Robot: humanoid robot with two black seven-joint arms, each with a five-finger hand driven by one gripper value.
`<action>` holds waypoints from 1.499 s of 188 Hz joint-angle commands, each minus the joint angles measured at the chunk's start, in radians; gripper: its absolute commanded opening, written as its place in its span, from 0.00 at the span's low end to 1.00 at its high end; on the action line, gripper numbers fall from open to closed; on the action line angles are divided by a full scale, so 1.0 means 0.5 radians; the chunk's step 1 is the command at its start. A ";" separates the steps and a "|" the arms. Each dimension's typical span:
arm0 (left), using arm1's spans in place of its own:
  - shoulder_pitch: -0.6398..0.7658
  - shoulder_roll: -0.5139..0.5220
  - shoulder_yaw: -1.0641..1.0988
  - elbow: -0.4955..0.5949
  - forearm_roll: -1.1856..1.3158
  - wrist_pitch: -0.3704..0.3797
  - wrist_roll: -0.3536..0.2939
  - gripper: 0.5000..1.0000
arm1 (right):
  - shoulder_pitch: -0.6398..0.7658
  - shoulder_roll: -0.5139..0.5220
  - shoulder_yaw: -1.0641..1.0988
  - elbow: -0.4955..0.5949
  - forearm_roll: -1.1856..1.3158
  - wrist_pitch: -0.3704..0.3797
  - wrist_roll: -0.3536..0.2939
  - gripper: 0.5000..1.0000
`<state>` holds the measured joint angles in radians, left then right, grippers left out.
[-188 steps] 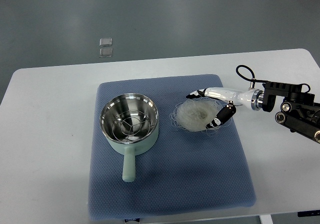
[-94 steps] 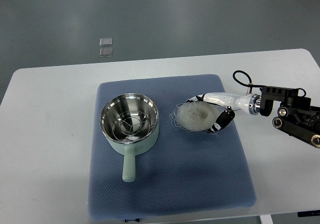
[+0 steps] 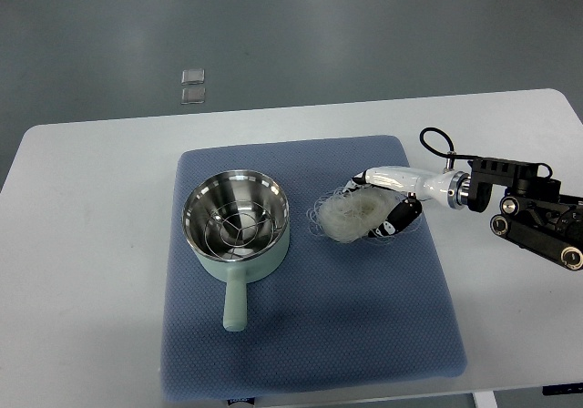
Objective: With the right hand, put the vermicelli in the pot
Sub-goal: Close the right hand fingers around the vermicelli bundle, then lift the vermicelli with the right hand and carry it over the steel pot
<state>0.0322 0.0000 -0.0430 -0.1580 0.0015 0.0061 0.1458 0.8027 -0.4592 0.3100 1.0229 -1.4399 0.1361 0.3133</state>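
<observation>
A pale, tangled nest of vermicelli (image 3: 349, 215) lies on the blue mat (image 3: 310, 326), just right of the pot. The pot (image 3: 236, 223) is steel inside with a mint-green wall and a handle pointing toward me; a wire rack sits in it. My right hand (image 3: 378, 204) comes in from the right edge, white with black fingertips. Its fingers are curled around the right side of the vermicelli, thumb in front and other fingers behind. The nest is bunched between them and still rests on the mat. The left arm is not in view.
The mat lies on a white table (image 3: 82, 244). Two small clear squares (image 3: 192, 86) lie on the grey floor beyond the table's far edge. A black cable loops above my right wrist (image 3: 435, 140).
My right hand has closed its fingers on the vermicelli and shifted slightly left. The nest has been squeezed smaller and pushed a little toward the pot.
</observation>
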 commanded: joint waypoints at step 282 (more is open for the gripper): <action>0.000 0.000 0.000 0.000 0.000 0.000 0.000 1.00 | 0.465 0.409 0.227 0.249 0.030 -0.015 0.116 0.00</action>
<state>0.0322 0.0000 -0.0429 -0.1580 0.0015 0.0061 0.1459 1.0392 -0.2899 0.4319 1.1488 -1.4236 0.1302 0.3745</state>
